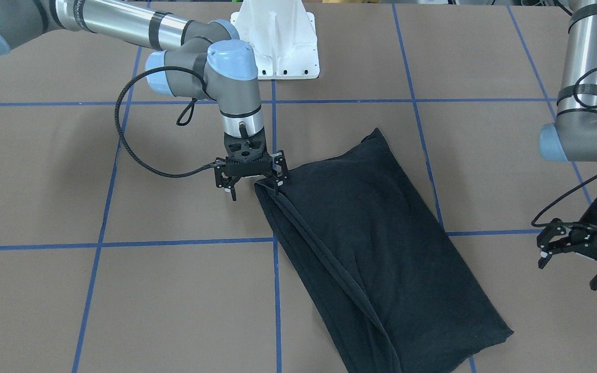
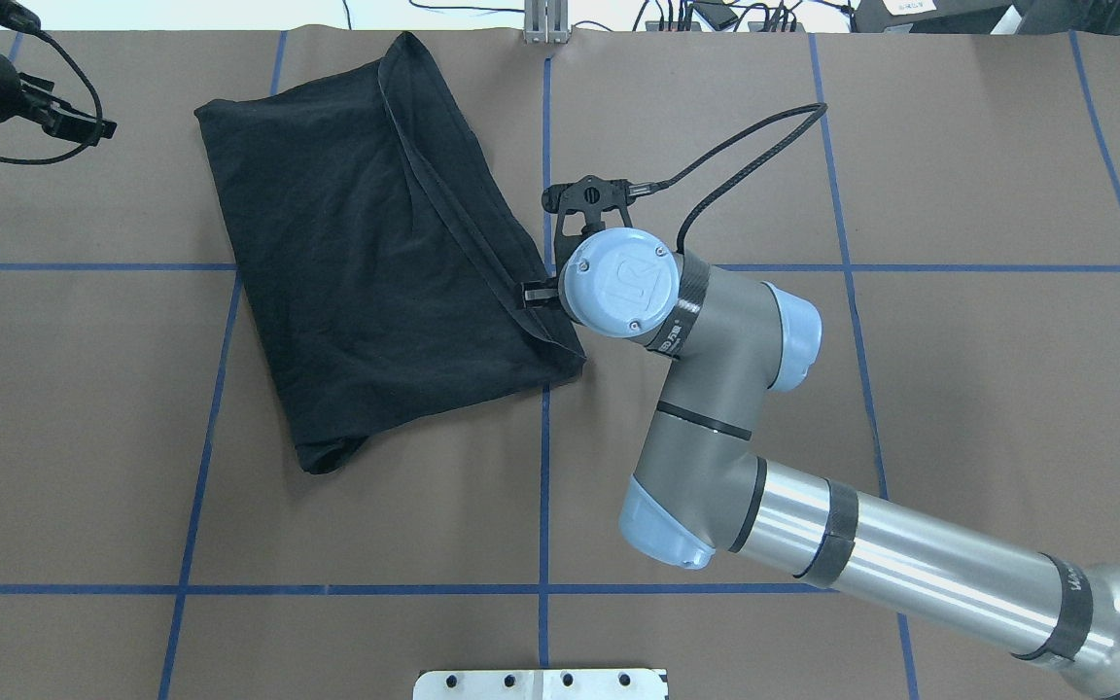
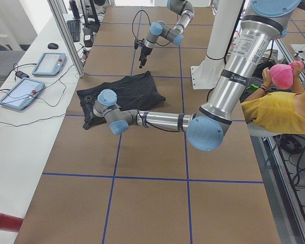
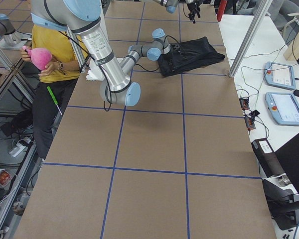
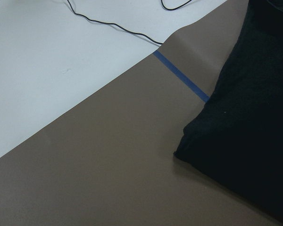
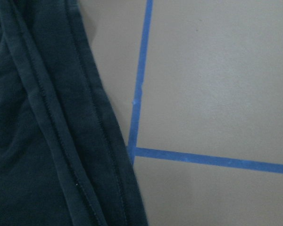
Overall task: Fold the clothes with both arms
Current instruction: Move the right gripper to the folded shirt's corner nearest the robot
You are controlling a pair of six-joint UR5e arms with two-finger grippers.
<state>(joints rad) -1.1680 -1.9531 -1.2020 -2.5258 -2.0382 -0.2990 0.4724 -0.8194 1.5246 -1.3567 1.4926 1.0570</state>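
Right gripper (image 1: 256,192), jaws wide, straddles the 10 o'clock corner of the shirt (image 1: 371,233) — folded, mid-table (image 1: 70,181), slanting toward 5 o'clock. Left gripper (image 1: 572,272), also wide, hangs well apart at 3 o'clock. Risk: pinching one layer alone could drag the fold open.

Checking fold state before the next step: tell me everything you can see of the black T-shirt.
The black T-shirt lies folded into a long rectangle, flat and diagonal on the brown table, crossing blue grid lines. It looks like soft knit, with stitched hems stacked along one long edge. No print shows. The open right gripper stands at one corner, one finger at the cloth's edge; the left gripper is apart.
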